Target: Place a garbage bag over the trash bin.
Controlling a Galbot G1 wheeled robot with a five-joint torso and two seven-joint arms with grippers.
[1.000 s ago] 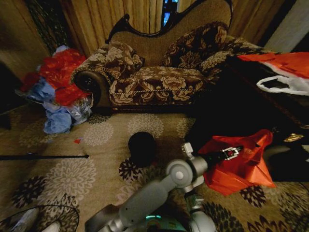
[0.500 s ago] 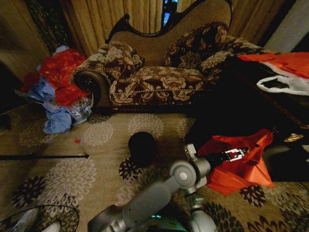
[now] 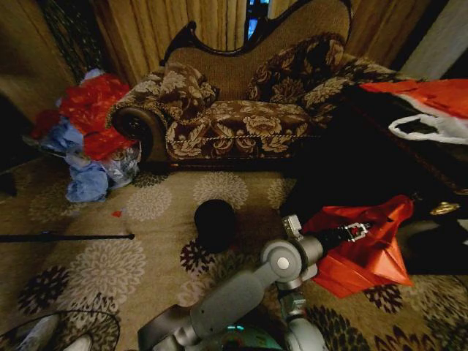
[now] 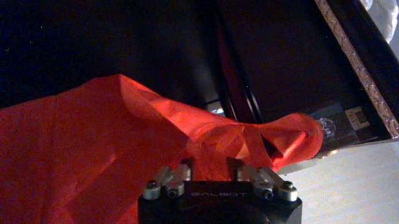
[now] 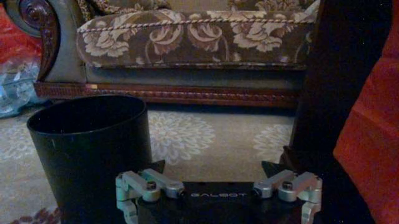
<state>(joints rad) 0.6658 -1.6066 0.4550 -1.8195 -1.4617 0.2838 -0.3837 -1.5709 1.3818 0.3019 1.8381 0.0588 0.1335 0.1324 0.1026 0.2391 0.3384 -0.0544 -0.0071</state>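
My left claw (image 3: 356, 232) is still closing on the garbage bag (image 3: 365, 245), right of the trash bin (image 3: 215, 224) on the carpet. Right claw (image 5: 218, 198) spread wide beside the bin. I should carry the bag over the rim without snagging.

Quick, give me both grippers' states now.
Left gripper: still closing on the garbage bag, beside the dark table.
Right gripper: open, holding nothing, low beside the trash bin.
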